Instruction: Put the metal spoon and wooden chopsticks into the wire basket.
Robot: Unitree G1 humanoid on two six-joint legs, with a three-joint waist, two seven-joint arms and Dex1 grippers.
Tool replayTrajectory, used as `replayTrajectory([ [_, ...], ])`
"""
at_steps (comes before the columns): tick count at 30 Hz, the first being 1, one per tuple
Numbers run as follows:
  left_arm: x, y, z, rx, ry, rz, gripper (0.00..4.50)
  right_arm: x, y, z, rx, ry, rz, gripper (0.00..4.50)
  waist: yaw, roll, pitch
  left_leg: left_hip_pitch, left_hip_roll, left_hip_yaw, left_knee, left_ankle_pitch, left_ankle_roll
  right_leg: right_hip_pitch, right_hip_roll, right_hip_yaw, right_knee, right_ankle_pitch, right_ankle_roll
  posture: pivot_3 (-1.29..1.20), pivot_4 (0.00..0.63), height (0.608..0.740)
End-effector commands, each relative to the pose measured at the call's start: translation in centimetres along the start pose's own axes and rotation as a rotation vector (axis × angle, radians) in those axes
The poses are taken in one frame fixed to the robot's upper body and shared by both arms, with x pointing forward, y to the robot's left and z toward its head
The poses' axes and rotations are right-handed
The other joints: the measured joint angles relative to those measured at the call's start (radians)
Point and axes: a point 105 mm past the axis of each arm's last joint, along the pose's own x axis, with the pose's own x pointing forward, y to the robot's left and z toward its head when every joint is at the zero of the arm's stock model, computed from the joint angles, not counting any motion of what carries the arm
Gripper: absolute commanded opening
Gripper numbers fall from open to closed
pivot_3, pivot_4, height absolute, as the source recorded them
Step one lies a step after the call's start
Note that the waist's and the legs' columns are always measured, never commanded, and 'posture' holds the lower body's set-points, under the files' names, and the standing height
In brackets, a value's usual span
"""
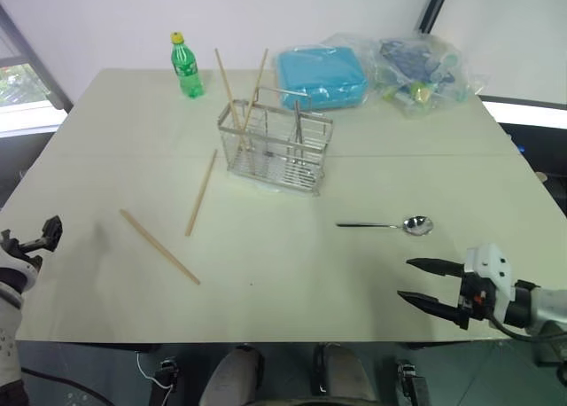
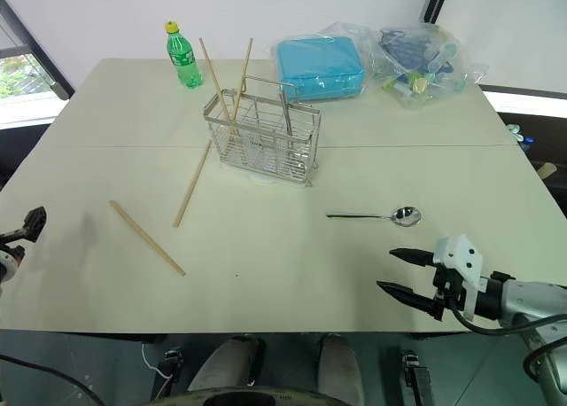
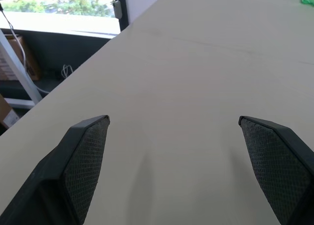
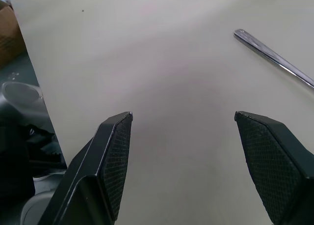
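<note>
No legible text anywhere. The green bottle, upper left of the head views, carries a label band, but its print is too small to read. The blue box at top centre is plain. The clear bag, upper right, holds coloured packaging; nothing on it resolves into letters or numbers. Both wrist views: no markings.

Silver wire basket, tan chopsticks, green bottle, blue box.
</note>
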Motion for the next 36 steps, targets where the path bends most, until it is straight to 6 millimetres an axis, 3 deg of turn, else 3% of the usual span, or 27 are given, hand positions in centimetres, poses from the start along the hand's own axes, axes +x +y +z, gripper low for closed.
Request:
replayTrajectory([
  [1,-0.3,0.1,1.8,0.023,-0.058,0.006,4.45,0.1,-0.3,0.6,-0.029,-0.014,0.003,3.44,0.0,0.0,0.0,0.0,0.0,0.0,0.0,0.0,0.0,0.0,0.0,0.0,0.0,0.0,0.0,0.0,0.15,0.725],
  [10,-0.3,-0.1,2.7,0.036,-0.075,-0.009,4.45,0.5,-1.4,1.4,-0.06,-0.012,0.018,3.44,0.0,0.0,0.0,0.0,0.0,0.0,0.001,0.0,0.0,0.0,0.0,0.0,0.0,0.0,0.0,0.0,0.15,0.725],
  [17,-0.6,-1.1,3.0,0.054,-0.078,-0.06,4.45,0.4,-2.9,0.5,-0.1,0.006,0.035,3.44,-0.001,-0.001,0.0,0.0,0.0,0.0,0.001,0.0,0.0,0.001,0.0,0.0,0.0,0.001,0.0,0.0,0.15,0.725],
  [19,-0.9,-2.5,3.3,0.079,-0.073,-0.14,4.45,0.5,-3.5,0.5,-0.117,0.008,0.047,3.44,-0.002,-0.001,0.0,0.0,0.0,0.0,0.002,0.0,0.0,0.0,0.0,0.0,0.0,0.001,-0.001,0.0,0.15,0.725],
  [23,-2.8,-7.8,4.8,0.13,-0.069,-0.442,4.45,0.4,-5.0,0.8,-0.187,0.036,0.094,3.44,-0.003,0.001,0.0,0.0,0.0,0.001,0.002,0.0,0.0,0.001,0.0,0.0,0.0,0.001,-0.001,0.0,0.15,0.725],
  [26,-5.5,-12.2,5.5,0.193,-0.034,-0.735,4.45,1.0,-6.6,1.7,-0.258,0.053,0.112,3.44,-0.005,0.002,0.001,0.0,0.0,0.001,0.003,0.0,0.0,0.001,0.0,0.0,0.0,0.001,-0.002,0.0,0.15,0.725],
  [30,-8.9,-16.7,5.7,0.322,0.037,-1.09,4.45,2.9,-9.1,3.3,-0.359,0.099,0.169,3.44,-0.017,0.007,0.004,0.001,0.0,0.002,0.002,0.0,0.0,0.001,0.0,0.0,0.001,0.001,-0.005,0.0,0.15,0.725],
  [36,-10.4,-19.1,5.7,0.401,0.075,-1.296,4.45,5.2,-11.5,5.2,-0.426,0.205,0.259,3.44,-0.04,0.01,0.006,0.001,0.001,0.005,0.001,0.001,0.0,0.0,0.002,0.0,0.0,0.001,-0.006,0.0,0.15,0.725],
])
